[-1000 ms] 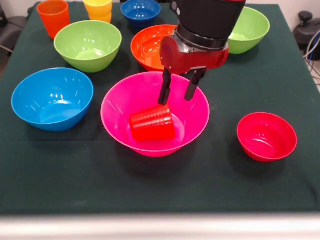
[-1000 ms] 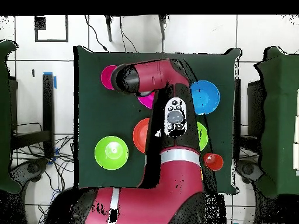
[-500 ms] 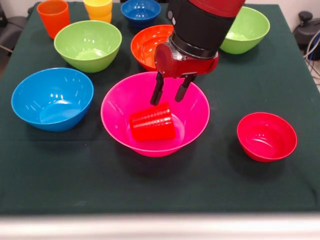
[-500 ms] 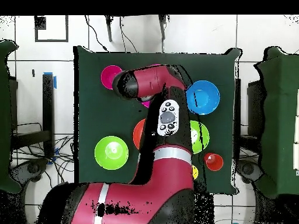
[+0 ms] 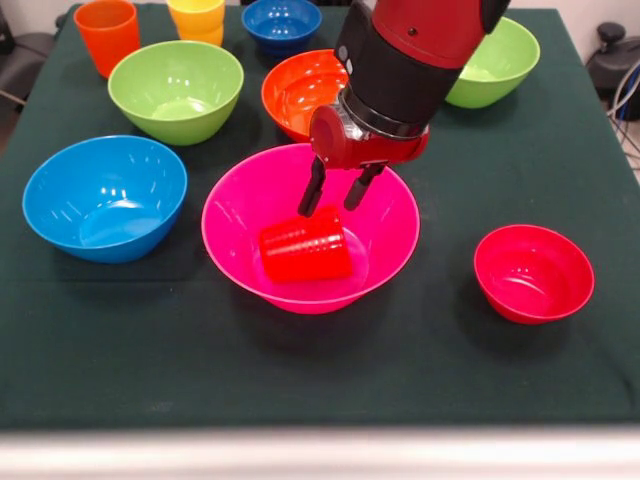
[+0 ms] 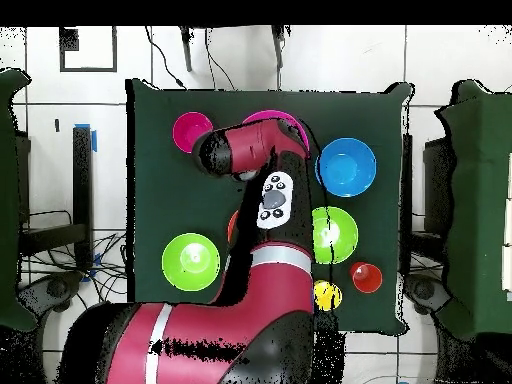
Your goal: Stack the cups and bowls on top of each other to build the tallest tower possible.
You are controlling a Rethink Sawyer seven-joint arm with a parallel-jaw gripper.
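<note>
Claw [image 5: 333, 203] open above red cup [image 5: 305, 246].

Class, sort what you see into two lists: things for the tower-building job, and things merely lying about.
For the job: pink bowl, red cup inside it, blue bowl, green bowls, orange bowl, small red bowl, orange cup, hand.
Lying about: cables on the floor.

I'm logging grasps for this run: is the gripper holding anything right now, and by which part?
Nothing is held. The gripper is open, just above the red cup lying on its side in the pink bowl.
</note>
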